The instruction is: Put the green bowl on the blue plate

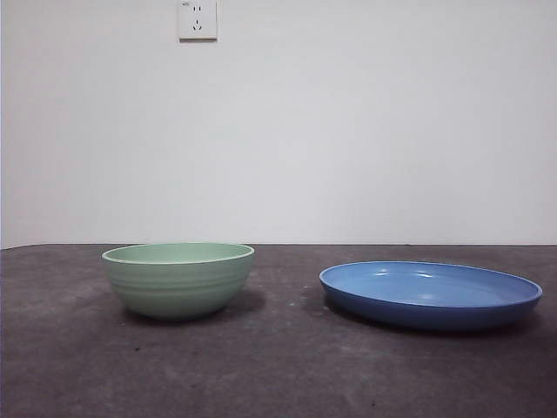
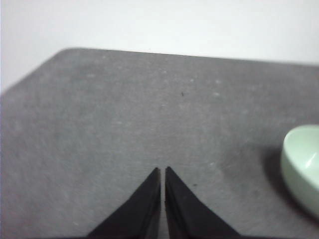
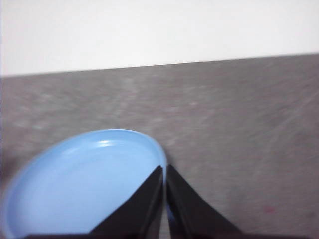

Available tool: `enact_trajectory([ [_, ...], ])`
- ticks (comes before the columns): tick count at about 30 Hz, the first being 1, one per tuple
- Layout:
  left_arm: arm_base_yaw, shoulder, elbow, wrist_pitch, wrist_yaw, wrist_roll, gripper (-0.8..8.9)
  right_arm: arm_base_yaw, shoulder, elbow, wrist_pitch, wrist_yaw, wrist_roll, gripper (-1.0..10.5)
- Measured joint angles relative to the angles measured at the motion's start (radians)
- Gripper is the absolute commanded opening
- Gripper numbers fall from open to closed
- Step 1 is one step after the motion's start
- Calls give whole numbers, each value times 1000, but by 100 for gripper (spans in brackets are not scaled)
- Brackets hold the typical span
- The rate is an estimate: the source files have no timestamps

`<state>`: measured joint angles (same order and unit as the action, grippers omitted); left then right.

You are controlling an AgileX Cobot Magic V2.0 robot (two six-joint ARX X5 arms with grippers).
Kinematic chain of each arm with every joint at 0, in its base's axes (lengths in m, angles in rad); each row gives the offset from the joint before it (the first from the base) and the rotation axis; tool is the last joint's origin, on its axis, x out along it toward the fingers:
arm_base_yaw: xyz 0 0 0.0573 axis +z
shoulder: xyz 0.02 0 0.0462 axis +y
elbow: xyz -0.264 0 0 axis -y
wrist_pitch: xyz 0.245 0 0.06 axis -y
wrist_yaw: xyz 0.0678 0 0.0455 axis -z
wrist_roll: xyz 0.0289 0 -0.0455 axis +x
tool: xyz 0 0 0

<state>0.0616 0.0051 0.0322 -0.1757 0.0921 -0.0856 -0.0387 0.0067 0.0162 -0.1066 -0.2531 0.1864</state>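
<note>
The green bowl point(image 1: 178, 279) stands upright and empty on the dark table at the left of the front view. The blue plate point(image 1: 430, 293) lies empty on the table to its right, apart from it. Neither gripper shows in the front view. My left gripper point(image 2: 163, 170) is shut and empty above bare table, with the bowl's rim point(image 2: 304, 167) off to one side of it. My right gripper point(image 3: 164, 169) is shut and empty, with its tips short of the plate point(image 3: 82, 186).
The dark grey table point(image 1: 278, 374) runs back to a white wall with a power socket point(image 1: 197, 19). The left wrist view shows the table's rounded far corner point(image 2: 70, 50).
</note>
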Motion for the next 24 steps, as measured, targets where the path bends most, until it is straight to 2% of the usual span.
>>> enact_trajectory([
  [5,0,0,0,0,0,-245,14,0,0,0,-6,-6,124,6],
  [11,0,0,1,2,31,-413,15,0,0,0,6,-42,217,6],
  [17,0,0,54,-8,100,-483,15,0,0,73,4,-31,239,6],
  [24,0,58,225,-59,117,-496,15,0,8,230,6,-6,240,6],
])
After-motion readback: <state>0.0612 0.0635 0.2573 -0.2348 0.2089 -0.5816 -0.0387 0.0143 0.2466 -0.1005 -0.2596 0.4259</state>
